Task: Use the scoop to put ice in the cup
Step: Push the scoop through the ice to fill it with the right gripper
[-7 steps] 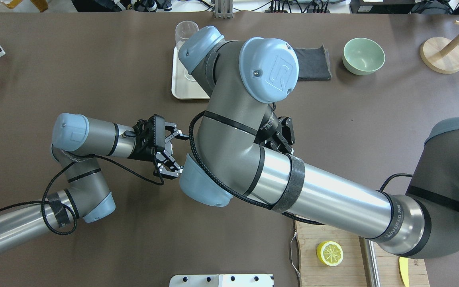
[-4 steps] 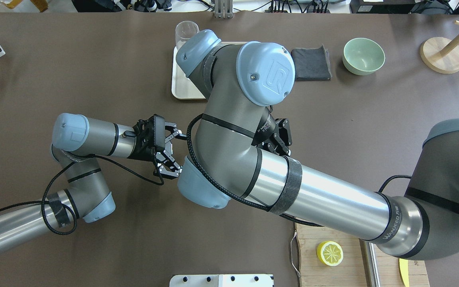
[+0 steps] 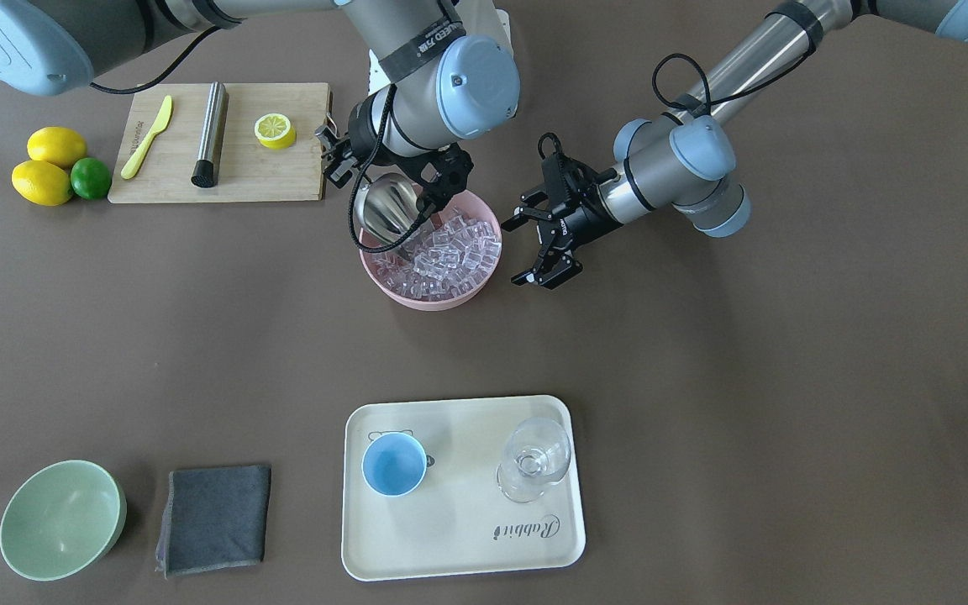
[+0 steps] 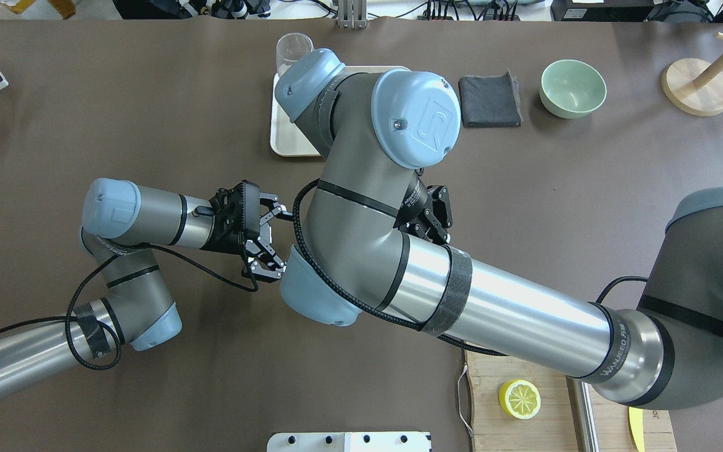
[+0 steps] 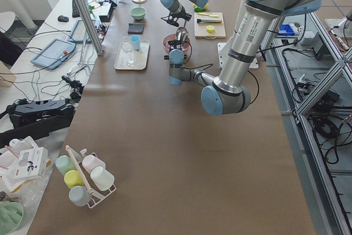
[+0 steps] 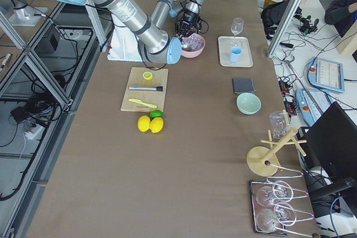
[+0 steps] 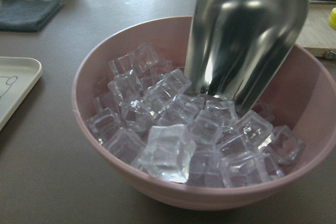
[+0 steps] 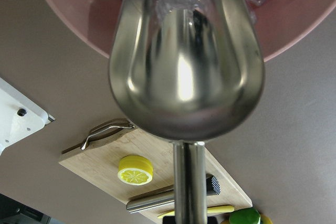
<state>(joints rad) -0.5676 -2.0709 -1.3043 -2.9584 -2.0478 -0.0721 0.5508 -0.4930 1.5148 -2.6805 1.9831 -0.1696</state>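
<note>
My right gripper (image 3: 437, 195) is shut on the handle of the shiny steel scoop (image 3: 389, 210). The scoop is tilted mouth-down into a pink bowl (image 3: 429, 301), its lip among the clear ice cubes (image 3: 450, 250). In the right wrist view the scoop (image 8: 184, 77) looks empty. The left wrist view shows the scoop (image 7: 247, 30) resting on the ice (image 7: 178, 140). My left gripper (image 3: 514, 252) is open and empty beside the bowl. The light-blue cup (image 3: 394, 465) stands empty on a cream tray (image 3: 459, 538), well away from the bowl.
A clear stemmed glass (image 3: 534, 458) shares the tray. A pale-green bowl (image 3: 60, 519) and grey cloth (image 3: 213, 518) lie beside it. A cutting board (image 3: 265, 176) behind the pink bowl holds a lemon half (image 3: 274, 130), steel cylinder (image 3: 211, 134) and yellow knife.
My right arm's wrist and elbow have shifted a little to the left in the overhead view, uncovering the edge of the grey cloth. The left arm has not moved.
</note>
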